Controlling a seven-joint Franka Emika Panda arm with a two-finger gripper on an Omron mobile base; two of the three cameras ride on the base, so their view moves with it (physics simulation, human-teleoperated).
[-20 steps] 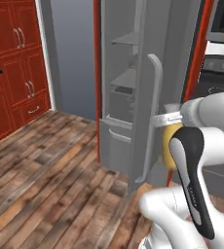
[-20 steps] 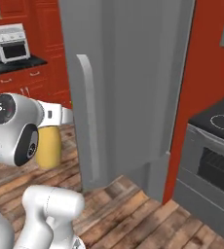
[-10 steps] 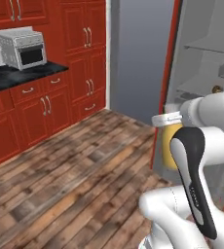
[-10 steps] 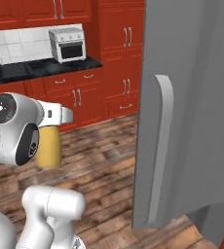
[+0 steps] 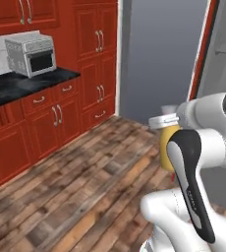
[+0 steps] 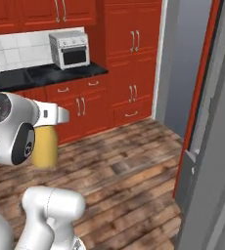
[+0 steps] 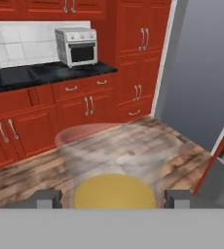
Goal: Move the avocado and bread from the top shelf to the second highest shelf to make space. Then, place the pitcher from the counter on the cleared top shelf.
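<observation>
Yellow-orange pitcher (image 7: 115,190) sits between the pincer (image 7: 112,199) tips — gripped, carried above the wood floor (image 5: 85,192). Beyond the pincer, well apart, the black bench (image 7: 46,73) carries a white toaster oven (image 7: 76,46) — the pitcher's contents can't be seen.

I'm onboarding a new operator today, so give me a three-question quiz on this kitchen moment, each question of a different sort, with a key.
1. True or false: the gripper holds the pitcher off the floor.
2. What does the toaster oven stand on? A) the wooden floor B) the counter C) a fridge shelf
3. Fill in: the cabinet fronts below the counter are coloured ____.

Key
1. True: in both base views the yellow pitcher hangs beside the arm above the floor, and in the hand view its body sits between the two finger tips.
2. B.
3. Red.
</observation>
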